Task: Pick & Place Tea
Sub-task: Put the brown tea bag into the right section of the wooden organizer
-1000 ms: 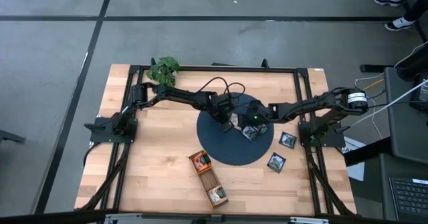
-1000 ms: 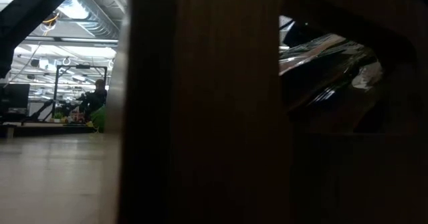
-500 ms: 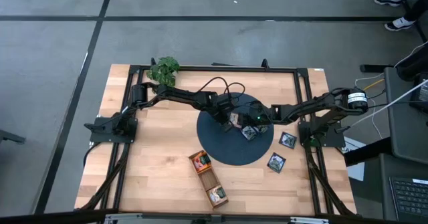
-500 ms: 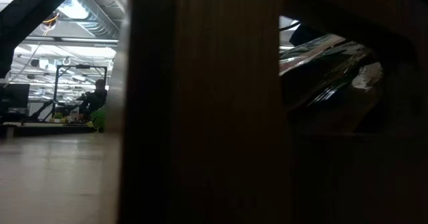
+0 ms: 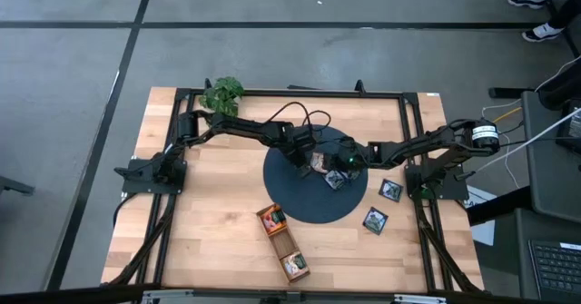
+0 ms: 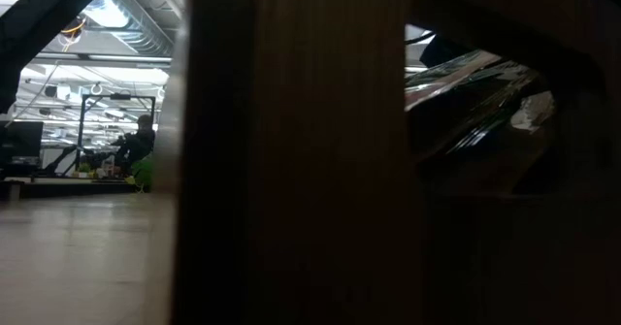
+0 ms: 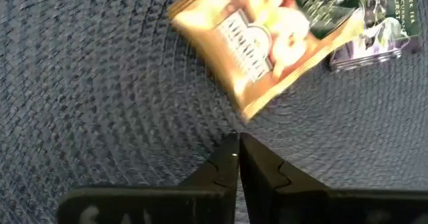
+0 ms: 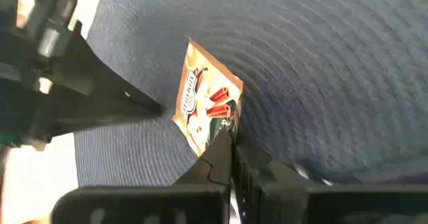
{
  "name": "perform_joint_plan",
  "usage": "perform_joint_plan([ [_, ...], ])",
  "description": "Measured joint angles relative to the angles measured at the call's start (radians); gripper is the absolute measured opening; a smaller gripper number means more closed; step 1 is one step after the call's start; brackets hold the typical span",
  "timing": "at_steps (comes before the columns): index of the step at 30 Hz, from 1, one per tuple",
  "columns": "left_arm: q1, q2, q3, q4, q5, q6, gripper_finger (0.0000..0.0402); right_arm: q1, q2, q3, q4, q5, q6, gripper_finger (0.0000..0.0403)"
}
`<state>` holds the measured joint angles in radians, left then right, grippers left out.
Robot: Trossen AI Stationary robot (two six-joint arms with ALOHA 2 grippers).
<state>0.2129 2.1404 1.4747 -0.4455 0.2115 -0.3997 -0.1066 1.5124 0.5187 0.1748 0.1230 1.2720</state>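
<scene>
An orange tea sachet [image 5: 320, 163] lies on the round dark mat [image 5: 300, 204], between my two grippers. My left gripper [image 7: 239, 144] is shut, its tips pointing down at the mat just short of the sachet's near corner [image 7: 249, 114]. My right gripper [image 8: 229, 138] comes from the table's right side and is shut on the sachet's opposite edge. A dark sachet [image 5: 334, 181] lies flat on the mat beside it. Two more dark sachets [image 5: 390, 191] [image 5: 375, 219] lie on the wood to the right of the mat. My left gripper's shut tips stand at the mat's surface [image 7: 200, 130] next to the orange sachet; I cannot tell whether they touch the mat or the sachet. My right gripper pinches the orange sachet's edge [image 8: 217, 125] between its two fingers, slanting down from the table's right side. The sachet [image 8: 200, 97] sits tilted, its far part toward the left gripper [image 8: 150, 107] low over the mat.
A long brown compartment tray [image 5: 281, 240] with sachets in it lies near the mat's front edge; its wall [image 6: 291, 170] blocks most of the low view. A green plant [image 5: 222, 93] stands at the far left. Bare wood lies at the front left.
My right gripper's fingers have closed on the orange sachet's edge while both hands stayed in place. The round mat has slid a little toward the table's left edge.
</scene>
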Motion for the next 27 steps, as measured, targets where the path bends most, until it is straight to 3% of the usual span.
perform_joint_plan([
  [6,0.021,-0.075,0.000,-0.104,-0.044,0.023,0.0014,0.000,-0.006,0.003,0.040,-0.042,0.002,0.0005],
  [10,0.021,-0.141,0.000,-0.150,-0.012,0.030,0.0011,0.005,-0.037,0.003,0.075,-0.103,0.033,0.0004],
  [20,0.010,-0.270,0.002,-0.162,-0.010,0.179,0.0006,0.034,-0.246,0.003,0.104,-0.152,0.110,0.0002],
  [27,0.005,-0.301,0.002,-0.189,0.044,0.286,0.0006,0.104,-0.280,0.113,0.008,-0.358,0.142,0.0002],
])
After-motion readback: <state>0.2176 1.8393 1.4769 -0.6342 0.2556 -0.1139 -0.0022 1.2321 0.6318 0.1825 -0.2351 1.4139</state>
